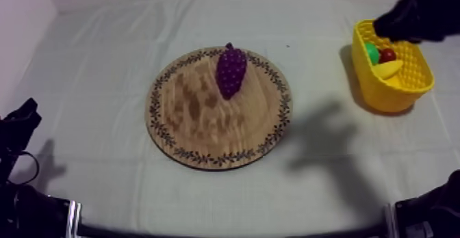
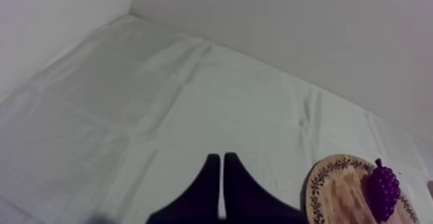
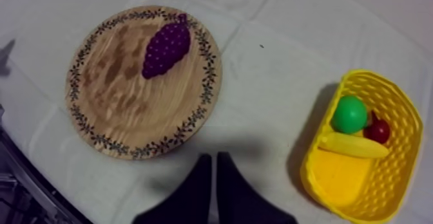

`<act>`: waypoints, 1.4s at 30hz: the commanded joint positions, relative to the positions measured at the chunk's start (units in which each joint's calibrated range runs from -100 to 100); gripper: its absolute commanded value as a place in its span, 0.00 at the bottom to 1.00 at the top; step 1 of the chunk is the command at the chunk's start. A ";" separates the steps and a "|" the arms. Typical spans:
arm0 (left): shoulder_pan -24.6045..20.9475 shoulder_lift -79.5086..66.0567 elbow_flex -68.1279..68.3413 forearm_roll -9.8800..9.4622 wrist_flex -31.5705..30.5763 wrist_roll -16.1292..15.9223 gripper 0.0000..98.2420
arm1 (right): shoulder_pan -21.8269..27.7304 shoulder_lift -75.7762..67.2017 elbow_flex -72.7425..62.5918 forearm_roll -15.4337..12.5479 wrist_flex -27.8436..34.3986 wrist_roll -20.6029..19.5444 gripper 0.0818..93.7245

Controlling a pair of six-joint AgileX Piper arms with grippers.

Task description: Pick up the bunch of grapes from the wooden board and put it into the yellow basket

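- My left pincer (image 2: 221, 157) sits low at the left edge of the surface (image 1: 103, 83), fingers pressed together on nothing.
- Round wooden board (image 1: 198, 124) mid-surface; the bunch of grapes (image 1: 231, 71) lies on its far part, near the patterned rim.
- Yellow basket (image 1: 383, 94) at the right holds a green fruit (image 1: 371, 52), a small red fruit (image 1: 388, 55) and a banana (image 1: 387, 68).
- My right pincer (image 3: 214, 156) has its fingers closed together, empty; the right arm (image 1: 417, 15) hangs over the basket's far edge.

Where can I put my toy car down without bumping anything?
The grey-white cloth is bare between the round wooden board with the patterned rim and the yellow basket, and beyond the board's other side. The board's near half, away from the purple bunch of grapes, is bare. The basket has some toy fruit in it, with room to spare.
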 commanded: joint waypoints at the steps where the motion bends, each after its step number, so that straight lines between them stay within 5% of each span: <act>1: 0.02 0.01 -0.04 0.03 -0.02 0.02 0.00 | -0.86 8.98 -7.56 0.26 2.21 -3.07 0.00; 26: 0.02 0.01 -0.04 0.03 -0.02 0.02 0.00 | -4.18 54.78 -53.84 -1.91 16.38 -15.44 0.01; 36: 0.02 0.01 -0.04 0.03 -0.02 0.02 0.00 | -3.92 58.52 -57.69 -2.54 17.23 -18.31 0.43; 42: 0.02 0.01 -0.04 0.03 -0.02 0.02 0.00 | -3.89 59.49 -58.04 -2.22 17.26 -19.04 0.59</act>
